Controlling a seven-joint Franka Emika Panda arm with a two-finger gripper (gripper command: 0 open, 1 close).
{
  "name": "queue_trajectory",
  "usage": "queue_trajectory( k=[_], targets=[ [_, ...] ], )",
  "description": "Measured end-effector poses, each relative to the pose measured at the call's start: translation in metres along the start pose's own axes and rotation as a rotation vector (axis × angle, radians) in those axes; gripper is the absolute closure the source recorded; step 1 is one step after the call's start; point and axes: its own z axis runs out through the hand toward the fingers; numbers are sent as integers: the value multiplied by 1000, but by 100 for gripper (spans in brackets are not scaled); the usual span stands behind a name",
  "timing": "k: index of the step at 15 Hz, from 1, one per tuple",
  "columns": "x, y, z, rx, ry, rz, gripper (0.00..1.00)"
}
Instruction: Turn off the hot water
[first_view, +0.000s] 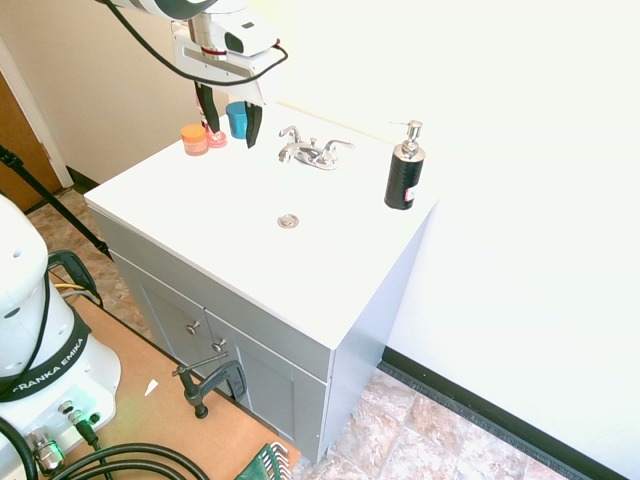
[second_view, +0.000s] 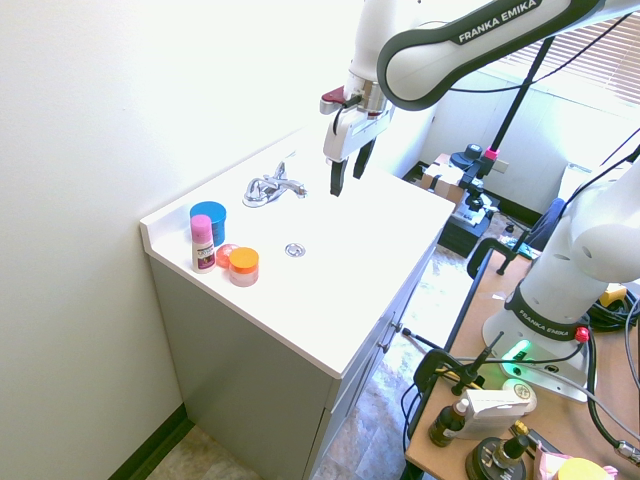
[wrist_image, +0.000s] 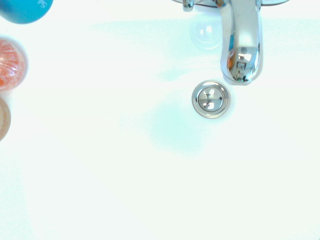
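The two-handled chrome faucet stands at the back of the white vanity top. Its left-wing lever, the hot tap, is a small shiny handle; the matching right lever sits past the curved spout. No water is running. My gripper hangs open and empty above the counter, to the left of the hot tap and well clear of it. The other exterior view shows the gripper above the basin, just beyond the faucet. The wrist view looks straight down on the drain.
A blue cup, an orange-lidded jar and a pink bottle cluster at the counter's back left, close behind the gripper. A black soap dispenser stands right of the faucet. The drain lies mid-counter.
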Motion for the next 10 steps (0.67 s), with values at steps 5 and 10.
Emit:
queue_trajectory(
  k=[5,10],
  targets=[
    [10,-20,4,12,97,37,0],
    [48,-68,34,3,295,123,0]
  ],
)
